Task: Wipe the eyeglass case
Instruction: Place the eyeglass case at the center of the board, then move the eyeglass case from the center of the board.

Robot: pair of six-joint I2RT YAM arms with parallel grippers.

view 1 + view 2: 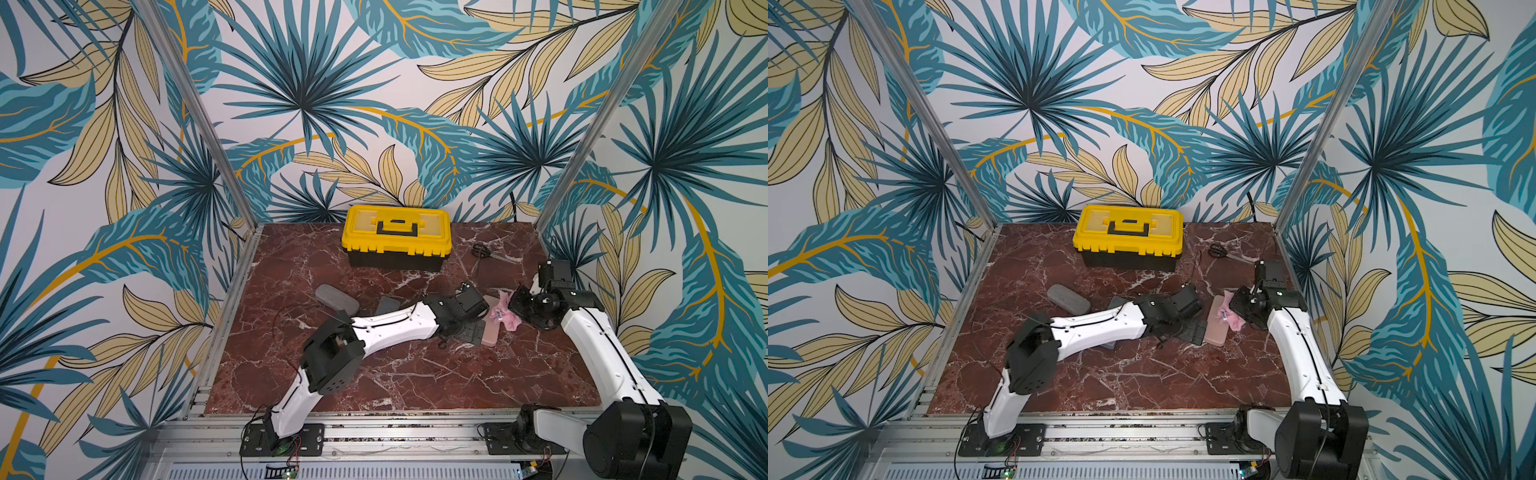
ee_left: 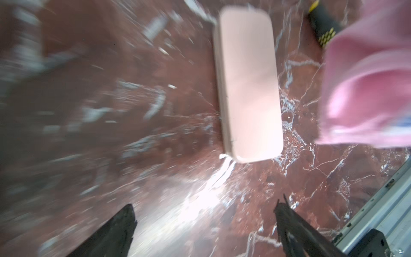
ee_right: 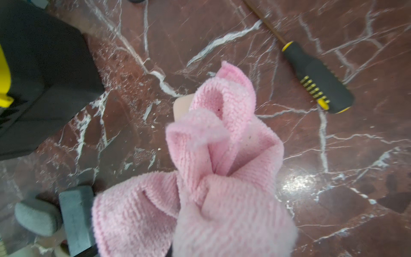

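Pink eyeglass case [image 2: 249, 84] lies upper centre, apart from wide-spread, empty left fingers [image 2: 115, 231] at bottom; hidden right fingers clamp pink cloth [image 3: 222, 155].

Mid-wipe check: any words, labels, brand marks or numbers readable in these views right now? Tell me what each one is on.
No text can be read in any view.
Tag on the pink cloth: blue-and-white print, too small to read.
Pink eyeglass case: plain, no lettering seen, though the view is blurred.
Yellow toolbox: no legible marking.
Screwdriver: no lettering visible.
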